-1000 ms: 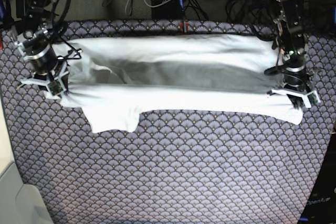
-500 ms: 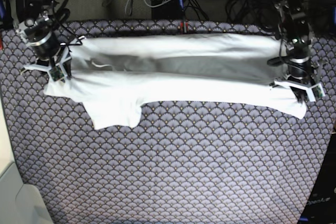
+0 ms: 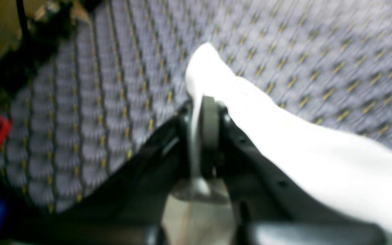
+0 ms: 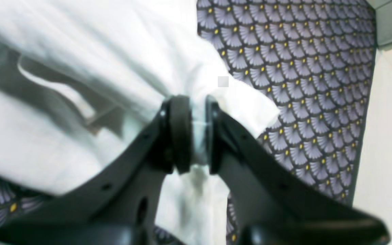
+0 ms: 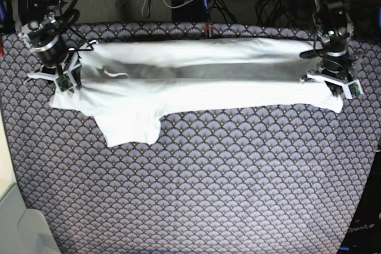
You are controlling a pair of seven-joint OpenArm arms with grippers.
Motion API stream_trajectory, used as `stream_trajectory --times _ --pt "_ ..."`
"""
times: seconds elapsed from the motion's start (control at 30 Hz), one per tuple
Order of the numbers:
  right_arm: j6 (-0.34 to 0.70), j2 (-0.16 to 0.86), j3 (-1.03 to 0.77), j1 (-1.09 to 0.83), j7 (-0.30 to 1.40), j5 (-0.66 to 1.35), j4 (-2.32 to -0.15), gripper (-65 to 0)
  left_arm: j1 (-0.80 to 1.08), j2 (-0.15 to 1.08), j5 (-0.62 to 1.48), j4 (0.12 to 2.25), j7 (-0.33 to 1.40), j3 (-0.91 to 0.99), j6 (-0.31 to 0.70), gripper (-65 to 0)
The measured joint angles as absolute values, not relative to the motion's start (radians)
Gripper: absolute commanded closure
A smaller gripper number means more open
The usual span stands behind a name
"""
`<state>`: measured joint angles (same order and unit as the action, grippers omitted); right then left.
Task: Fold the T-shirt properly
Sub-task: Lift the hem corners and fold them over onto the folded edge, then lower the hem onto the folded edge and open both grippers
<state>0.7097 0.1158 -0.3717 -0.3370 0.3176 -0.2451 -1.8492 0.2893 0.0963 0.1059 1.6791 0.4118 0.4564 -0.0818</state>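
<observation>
I find the T-shirt (image 5: 196, 87) lying lengthwise across the far half of the table (image 5: 208, 194), stretched between my two arms. One long edge is doubled over toward the middle, leaving a shadowed trough along the length; I judge this the first lengthwise fold, under way but not laid flat. One sleeve (image 5: 131, 129) sticks out toward the near side, unfolded. The opposite long fold, the sleeve tuck and the crosswise fold remain to be done, by my reading.

Left pincer (image 3: 201, 112): closed on a thin corner of the white cloth, at the end on the base view's right. Right pincer (image 4: 192, 132): clamped on a thicker bunch of cloth, at the end on that view's left. The jaws of both stand pressed together with fabric between them.

The cloth is plain white, soft, creased near both grips, fairly taut in between. The left wrist view is blurred
</observation>
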Motion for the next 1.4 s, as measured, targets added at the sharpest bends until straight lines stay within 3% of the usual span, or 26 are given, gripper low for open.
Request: stream_trajectory --times 0.37,1.03,1.13,1.23,1.3,1.4 --pt "0.71 0.064 -0.366 -0.393 0.318 -0.245 -1.845 -5.2 0.229 0.17 0.117 1.524 0.408 0.45 -0.078 -0.5" --pt "0.71 0.091 -0.368 -0.386 0.307 -0.234 -1.742 -6.9 0.163 0.174 0.115 1.384 0.382 0.449 -0.067 -0.6" --pt "0.71 0.091 -0.368 -0.387 0.309 -0.235 -1.742 -14.6 0.164 0.174 0.117 1.385 0.381 0.449 -0.067 -6.5" --pt "0.709 0.092 -0.373 -0.389 0.315 -0.242 -1.743 -22.3 0.177 0.179 0.117 1.386 0.375 0.449 -0.078 -20.8" --pt "0.71 0.093 -0.387 -0.389 0.314 -0.24 -1.743 -23.5 0.209 0.183 0.117 1.412 0.37 0.45 -0.078 -27.3" --pt "0.709 0.095 -0.413 -0.394 0.314 -0.235 -1.745 -23.5 0.25 0.181 0.117 1.464 0.393 0.45 -0.076 -27.9"
